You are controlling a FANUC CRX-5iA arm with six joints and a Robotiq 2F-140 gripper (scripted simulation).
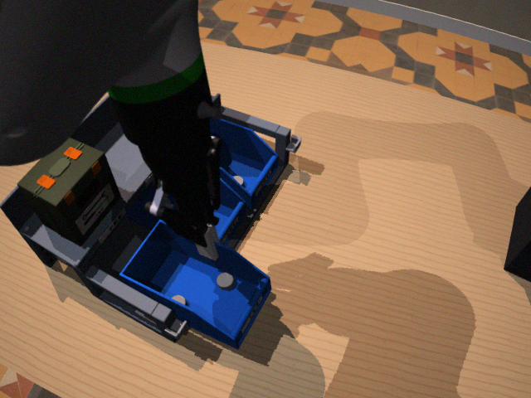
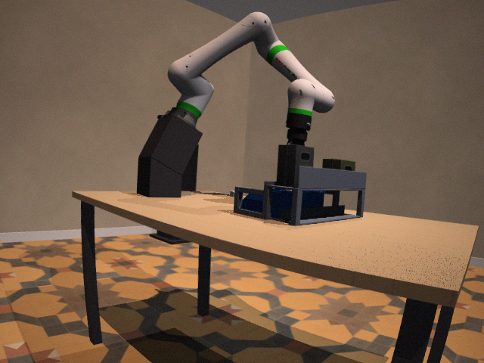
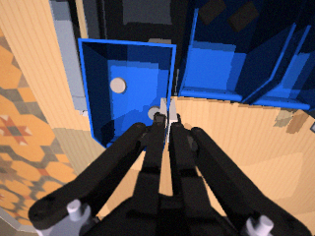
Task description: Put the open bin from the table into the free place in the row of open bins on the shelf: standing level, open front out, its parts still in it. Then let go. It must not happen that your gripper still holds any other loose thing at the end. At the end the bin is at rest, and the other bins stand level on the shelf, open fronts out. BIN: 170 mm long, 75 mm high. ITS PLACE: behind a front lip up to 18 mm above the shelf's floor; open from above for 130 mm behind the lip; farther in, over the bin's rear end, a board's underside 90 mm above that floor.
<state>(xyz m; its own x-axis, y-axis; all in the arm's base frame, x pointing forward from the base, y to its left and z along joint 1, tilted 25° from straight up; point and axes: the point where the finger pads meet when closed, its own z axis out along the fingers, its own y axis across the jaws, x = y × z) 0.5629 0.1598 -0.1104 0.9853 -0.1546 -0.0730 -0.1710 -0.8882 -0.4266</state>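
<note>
The open blue bin [image 1: 188, 274] [image 3: 140, 81] is at the end place of the row on the grey shelf [image 1: 129, 293] [image 2: 332, 178] [image 3: 69, 59]. Its low open front points out and juts past the fronts of the other bins. Round grey parts lie in it. My gripper [image 1: 212, 249] [image 3: 166, 107] is shut on its side wall, the one facing the row, one fingertip inside and one outside. A shadow shows under the bin's front; whether its bottom touches the shelf is hidden. Two other blue bins [image 1: 246, 160] [image 3: 212, 64] stand beside it, front out, partly hidden by my arm.
A green case [image 1: 60, 169] [image 2: 339, 164] with orange latches and a dark box [image 2: 289, 164] stand on the shelf's upper board behind the bins. A grey side rail [image 1: 158, 310] with a small bracket runs close along the bin's outer side.
</note>
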